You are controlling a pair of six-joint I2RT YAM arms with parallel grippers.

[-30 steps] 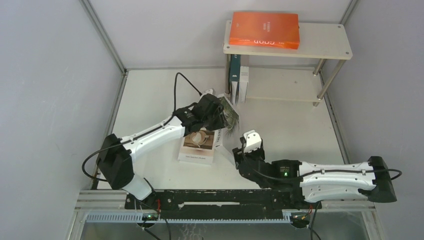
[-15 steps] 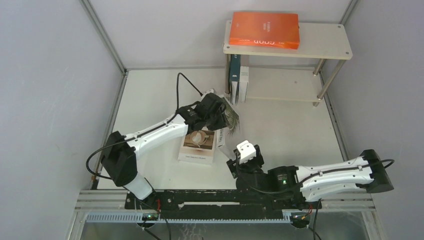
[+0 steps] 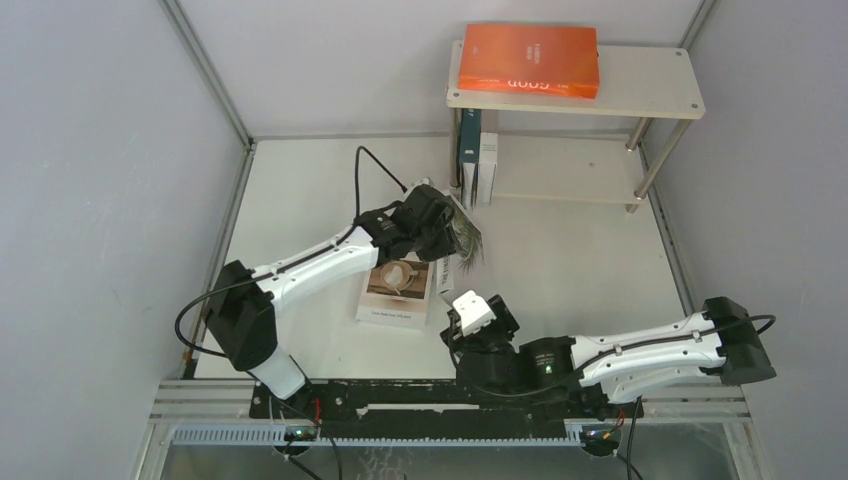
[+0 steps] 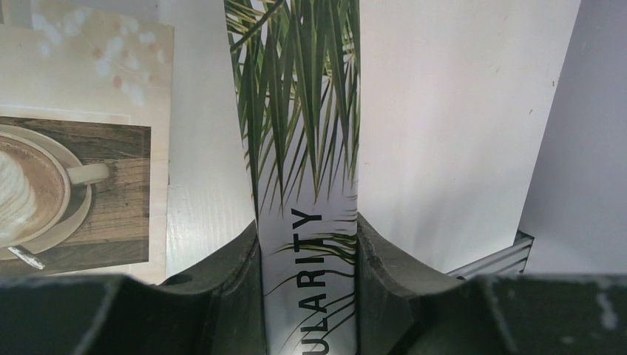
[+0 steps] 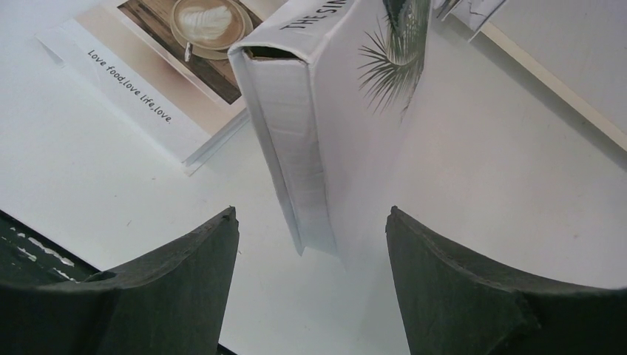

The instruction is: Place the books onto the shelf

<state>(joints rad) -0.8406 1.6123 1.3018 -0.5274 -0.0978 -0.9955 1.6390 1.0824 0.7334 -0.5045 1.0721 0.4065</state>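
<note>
Left gripper (image 4: 309, 244) clamps palm-leaf book (image 4: 303, 133) upright, mid-table beside coffee-cup book (image 4: 66, 185). Right gripper (image 5: 310, 222) gapes wide, empty. Risk: book pivots in narrow pinch, clips shelf (image 3: 640, 95).

The white worktop (image 3: 560, 260) carries the shelf (image 3: 640, 95) at its far right corner and, nearer the middle, the coffee-cup book (image 3: 397, 290) lying flat with its cover up. On the shelf's top board the orange book (image 3: 528, 58) lies flat at the left end. On the lower board (image 3: 560, 170) the dark teal book (image 3: 468, 150) and the grey-white book (image 3: 487, 165) stand upright, side by side, at the left end.
</note>
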